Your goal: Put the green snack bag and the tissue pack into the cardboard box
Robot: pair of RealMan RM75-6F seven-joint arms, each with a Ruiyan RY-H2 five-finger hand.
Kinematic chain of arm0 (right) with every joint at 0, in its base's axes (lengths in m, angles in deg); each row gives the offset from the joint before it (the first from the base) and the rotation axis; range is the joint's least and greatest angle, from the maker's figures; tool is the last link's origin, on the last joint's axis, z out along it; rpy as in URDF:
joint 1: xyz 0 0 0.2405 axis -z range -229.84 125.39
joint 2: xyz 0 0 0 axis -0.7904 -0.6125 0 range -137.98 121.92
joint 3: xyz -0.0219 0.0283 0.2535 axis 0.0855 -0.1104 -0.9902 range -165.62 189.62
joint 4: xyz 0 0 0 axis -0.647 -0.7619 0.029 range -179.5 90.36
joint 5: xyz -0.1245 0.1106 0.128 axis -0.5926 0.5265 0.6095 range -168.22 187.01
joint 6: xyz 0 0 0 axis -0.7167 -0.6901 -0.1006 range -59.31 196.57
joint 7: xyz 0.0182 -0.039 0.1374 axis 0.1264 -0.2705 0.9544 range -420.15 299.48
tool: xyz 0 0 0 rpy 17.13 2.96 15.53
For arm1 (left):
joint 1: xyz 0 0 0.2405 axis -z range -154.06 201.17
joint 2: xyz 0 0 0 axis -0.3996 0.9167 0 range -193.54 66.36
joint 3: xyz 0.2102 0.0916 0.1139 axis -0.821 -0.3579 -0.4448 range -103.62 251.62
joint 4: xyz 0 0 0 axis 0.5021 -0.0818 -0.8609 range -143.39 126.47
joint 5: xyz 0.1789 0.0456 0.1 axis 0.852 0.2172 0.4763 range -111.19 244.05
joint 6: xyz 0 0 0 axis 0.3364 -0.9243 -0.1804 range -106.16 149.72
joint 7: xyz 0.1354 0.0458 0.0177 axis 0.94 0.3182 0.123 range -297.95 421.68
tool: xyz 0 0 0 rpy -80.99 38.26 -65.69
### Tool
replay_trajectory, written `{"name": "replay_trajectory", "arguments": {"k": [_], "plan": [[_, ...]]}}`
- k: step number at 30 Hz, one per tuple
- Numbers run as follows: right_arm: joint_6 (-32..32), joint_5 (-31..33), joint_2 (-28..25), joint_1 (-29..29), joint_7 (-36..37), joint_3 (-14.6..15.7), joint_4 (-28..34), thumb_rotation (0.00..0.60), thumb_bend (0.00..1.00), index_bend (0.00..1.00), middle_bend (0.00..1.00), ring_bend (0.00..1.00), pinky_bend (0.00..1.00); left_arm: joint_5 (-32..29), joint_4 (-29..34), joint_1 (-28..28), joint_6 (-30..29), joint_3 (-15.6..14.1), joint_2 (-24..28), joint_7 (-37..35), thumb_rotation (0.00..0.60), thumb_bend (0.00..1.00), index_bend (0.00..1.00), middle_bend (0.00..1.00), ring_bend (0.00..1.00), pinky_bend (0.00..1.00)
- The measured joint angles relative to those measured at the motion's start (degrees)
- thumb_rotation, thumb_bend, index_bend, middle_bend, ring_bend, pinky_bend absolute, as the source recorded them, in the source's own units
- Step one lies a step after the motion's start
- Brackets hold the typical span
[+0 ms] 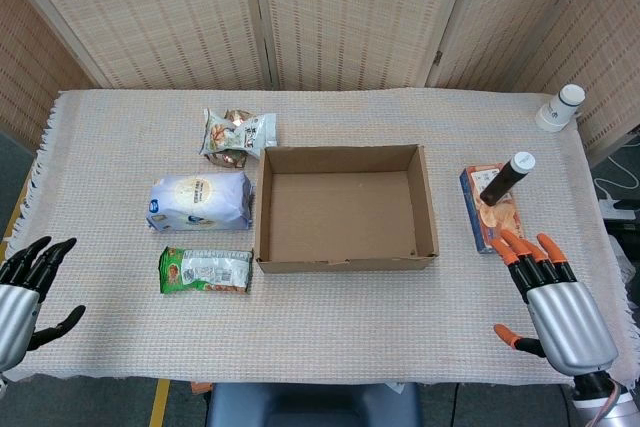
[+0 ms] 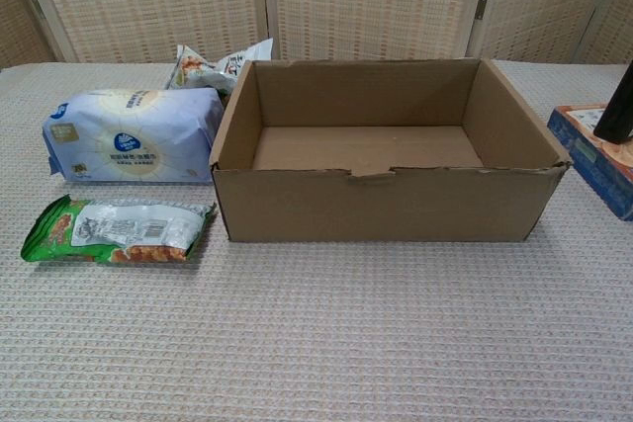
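Observation:
The green snack bag (image 1: 205,270) (image 2: 117,230) lies flat just left of the cardboard box's front corner. Behind it sits the pale blue tissue pack (image 1: 200,201) (image 2: 132,135), close to the box's left wall. The open cardboard box (image 1: 346,260) (image 2: 386,207) stands at the table's middle with nothing inside. My left hand (image 1: 25,292) hovers at the table's front left edge, fingers apart, holding nothing. My right hand (image 1: 555,302) is at the front right, fingers spread, holding nothing. Neither hand shows in the chest view.
A silvery snack bag (image 1: 238,135) (image 2: 213,66) lies behind the tissue pack. Right of the box, a dark bottle (image 1: 505,179) stands on a blue-and-orange packet (image 1: 490,215) (image 2: 593,150). A white bottle (image 1: 560,107) stands at the far right corner.

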Motion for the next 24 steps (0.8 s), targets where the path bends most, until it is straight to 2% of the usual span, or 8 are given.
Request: {"name": "replay_trajectory", "arguments": {"k": [14,24], "plan": [[-1.15,-1.43,-0.81,0.37,1.66,-0.05,0.00,0.600,0.00,0.04,0.01,0.00,0.00,0.70,2.53,0.18,-0.18,0.15,1.77,1.79,0.600,0.22,0.05,0.15,0.07,0.19],[-0.74,0.16,-1.42,0.02,2.16,-0.39,0.00,0.600,0.00,0.04,0.01,0.00,0.00,-3.91,3.74,1.28,2.64,1.16,2.52,3.99,0.600,0.22,0.07,0.15,0.07,0.20]]}}
